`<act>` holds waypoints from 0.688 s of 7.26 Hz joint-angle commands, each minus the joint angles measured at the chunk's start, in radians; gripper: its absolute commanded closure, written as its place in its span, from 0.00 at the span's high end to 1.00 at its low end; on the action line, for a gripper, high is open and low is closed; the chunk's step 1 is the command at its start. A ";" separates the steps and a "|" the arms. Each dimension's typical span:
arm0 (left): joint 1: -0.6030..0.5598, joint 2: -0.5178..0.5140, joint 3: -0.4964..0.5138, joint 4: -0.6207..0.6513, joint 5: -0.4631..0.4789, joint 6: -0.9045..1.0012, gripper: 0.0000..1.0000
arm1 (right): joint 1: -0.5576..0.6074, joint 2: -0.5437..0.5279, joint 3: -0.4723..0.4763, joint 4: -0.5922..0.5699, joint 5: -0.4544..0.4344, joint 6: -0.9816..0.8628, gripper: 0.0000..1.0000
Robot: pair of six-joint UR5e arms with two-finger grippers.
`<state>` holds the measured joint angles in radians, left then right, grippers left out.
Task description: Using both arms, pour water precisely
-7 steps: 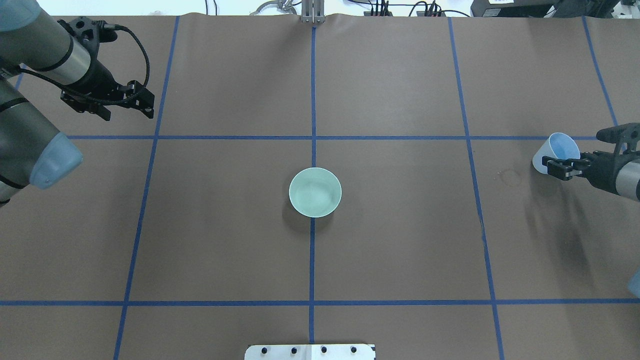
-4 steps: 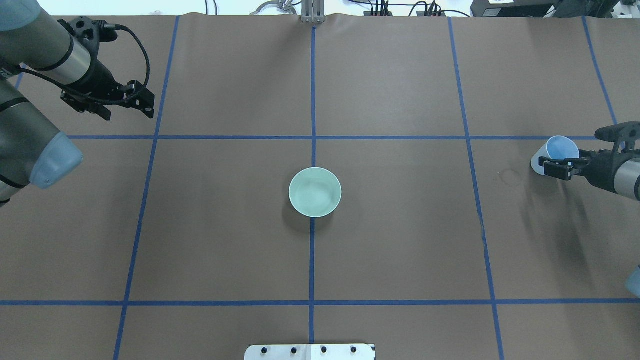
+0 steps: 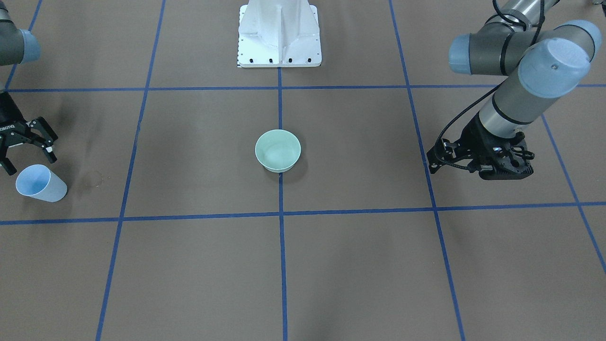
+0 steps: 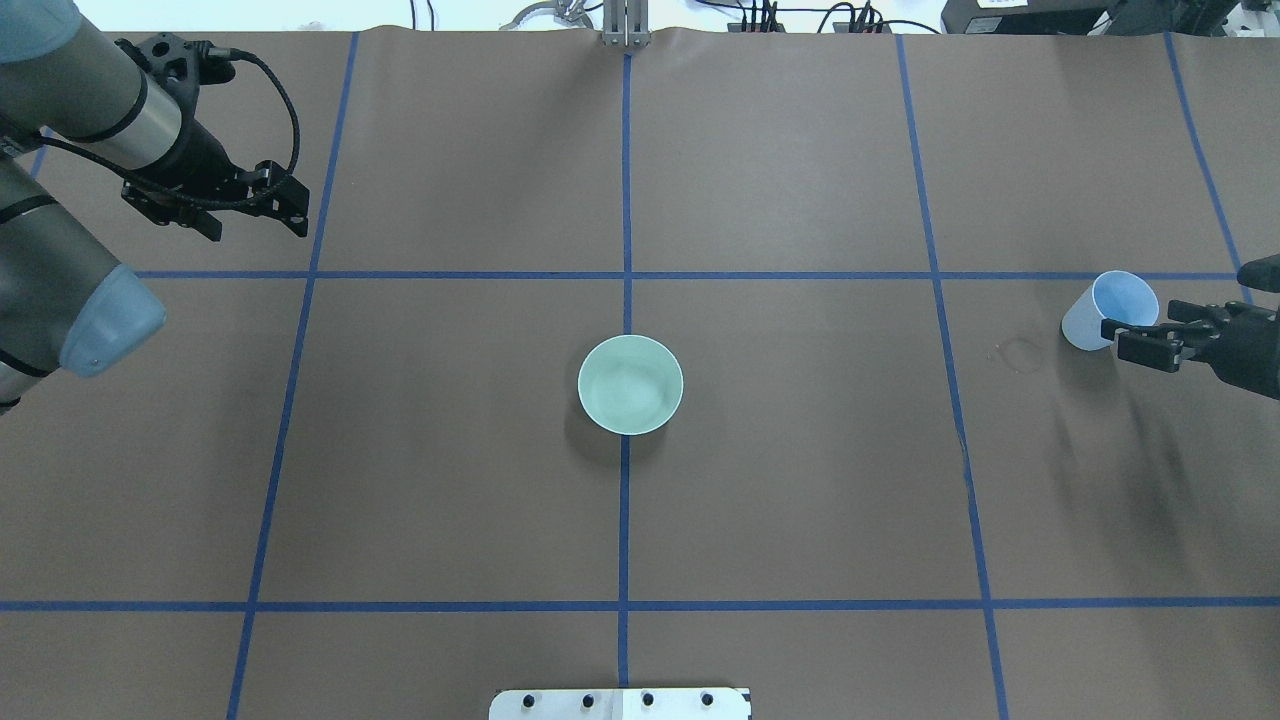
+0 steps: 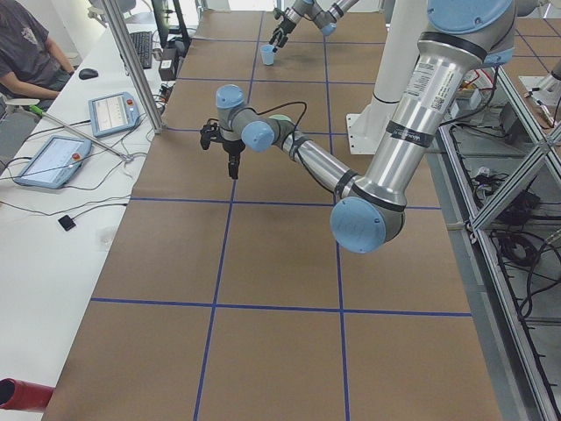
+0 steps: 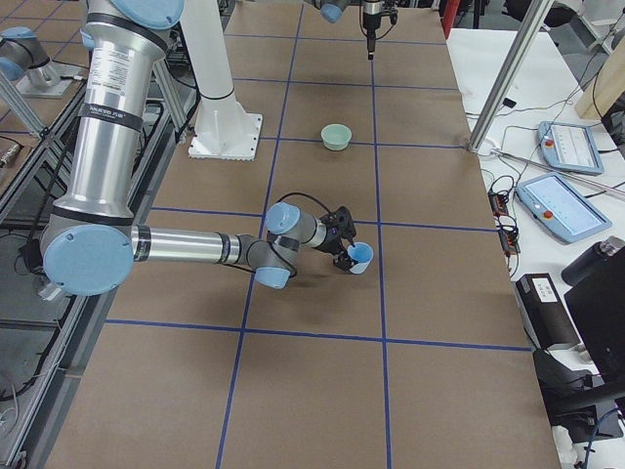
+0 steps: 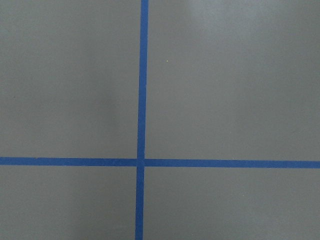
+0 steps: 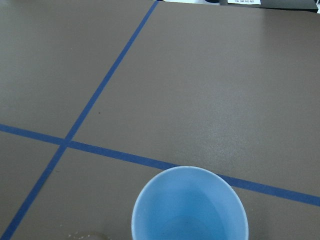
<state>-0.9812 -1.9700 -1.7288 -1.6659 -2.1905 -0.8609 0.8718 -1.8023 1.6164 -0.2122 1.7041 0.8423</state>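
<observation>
- The right hand [image 3: 28, 160] has its fingers spread apart and holds nothing. It sits just behind the light-blue cup [image 3: 40, 183] at the right end of the table [image 4: 800, 500]. Contact with the rim cannot be told.
- The cup stands on its base, mouth up, just beside a blue tape line [image 4: 1000, 275].
- The mint-green bowl [image 4: 630, 385] sits on the centre tape line, well apart from both hands.
- The water [image 3: 273, 152] shows only as a faint pale sheen low inside the bowl. The right wrist view into the cup does not settle whether any lies there.
- The left hand [image 4: 258, 228] has its fingers apart and is empty. It points down over bare table near a tape crossing, at the far left.
- A faint ring mark [image 4: 1020, 354] lies on the table near the cup, on its bowl side.
</observation>
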 commanded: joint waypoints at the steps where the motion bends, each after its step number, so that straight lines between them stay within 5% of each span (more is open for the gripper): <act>1: 0.003 -0.001 0.000 0.000 0.000 -0.001 0.99 | 0.160 0.009 0.014 -0.045 0.192 -0.014 1.00; 3: 0.039 -0.051 0.011 0.002 0.056 -0.100 0.99 | 0.286 0.102 0.017 -0.221 0.296 -0.081 1.00; 5: 0.203 -0.157 0.026 0.012 0.127 -0.283 0.99 | 0.407 0.206 0.019 -0.458 0.440 -0.179 1.00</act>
<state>-0.8671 -2.0609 -1.7152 -1.6593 -2.1061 -1.0350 1.2041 -1.6604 1.6348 -0.5241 2.0528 0.7180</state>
